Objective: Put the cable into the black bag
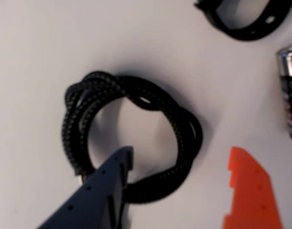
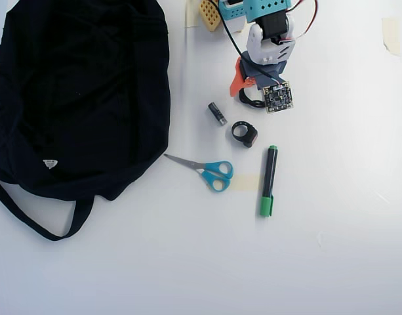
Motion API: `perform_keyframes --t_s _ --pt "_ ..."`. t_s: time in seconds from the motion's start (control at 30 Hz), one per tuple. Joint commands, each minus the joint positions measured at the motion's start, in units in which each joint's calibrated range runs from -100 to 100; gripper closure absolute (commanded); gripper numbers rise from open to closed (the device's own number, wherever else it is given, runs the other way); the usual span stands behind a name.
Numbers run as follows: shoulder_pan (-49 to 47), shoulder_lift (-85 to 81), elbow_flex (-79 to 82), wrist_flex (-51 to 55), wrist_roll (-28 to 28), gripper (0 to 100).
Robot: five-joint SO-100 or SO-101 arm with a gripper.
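Observation:
The cable [image 1: 136, 133] is a black braided coil lying flat on the white table. My gripper [image 1: 180, 160] is open just above it. The dark blue finger [image 1: 115, 174] reaches inside the coil's loop. The orange finger [image 1: 248, 191] is outside the coil to the right, so the coil's lower right part lies between the jaws, not squeezed. In the overhead view the gripper [image 2: 245, 92] points down at the table's top middle, and only a bit of the cable [image 2: 252, 103] shows under it. The black bag [image 2: 82, 92] lies flat at the far left.
In the overhead view a small battery [image 2: 217, 113] lies between gripper and bag; a black band [image 2: 244, 133], blue-handled scissors [image 2: 210, 172] and a green marker [image 2: 269, 180] lie further down the picture than the gripper. In the wrist view the band [image 1: 246, 24] and the battery [image 1: 291, 90] show at the right.

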Motion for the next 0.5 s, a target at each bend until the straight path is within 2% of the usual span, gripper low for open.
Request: perform_keyframes --t_s 0.0,0.47 --pt "0.5 -0.9 2.4 -4.4 -0.2 74" --pt "2.1 -0.8 5.9 -5.4 -0.2 75"
